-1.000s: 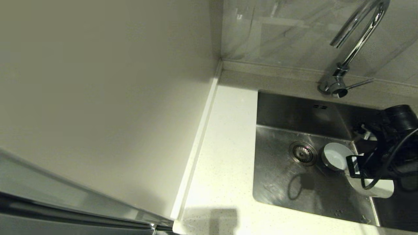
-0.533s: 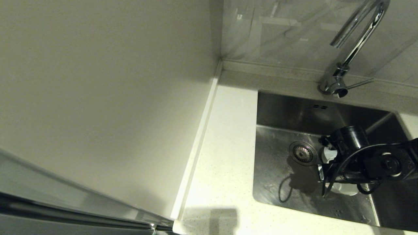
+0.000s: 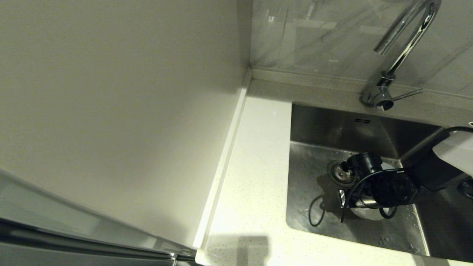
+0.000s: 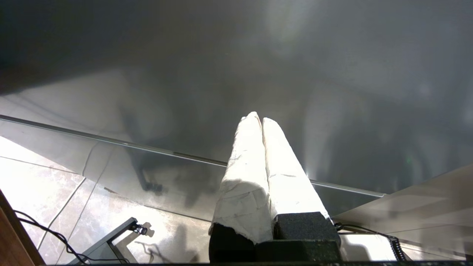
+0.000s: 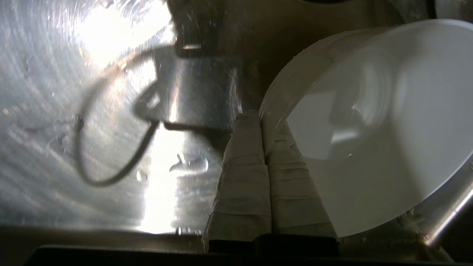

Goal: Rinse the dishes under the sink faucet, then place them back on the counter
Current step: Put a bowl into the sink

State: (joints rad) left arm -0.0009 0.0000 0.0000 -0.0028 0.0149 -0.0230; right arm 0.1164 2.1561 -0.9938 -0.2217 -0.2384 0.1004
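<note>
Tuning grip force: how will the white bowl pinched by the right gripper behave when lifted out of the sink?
Probably rigid: the white bowl holds its round shape under the right gripper. Likely slippery, since droplets dot the sink. A rim-only pinch may let it swing.

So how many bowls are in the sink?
2. The right gripper pinches one bowl by its rim in the sink; another bowl peeks from behind its arm. More may be hidden. Left gripper is elsewhere.

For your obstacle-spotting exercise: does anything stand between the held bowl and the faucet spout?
Nothing visible does. The right claw pinches the bowl rim low in the sink; the space to the faucet spout looks open.
</note>
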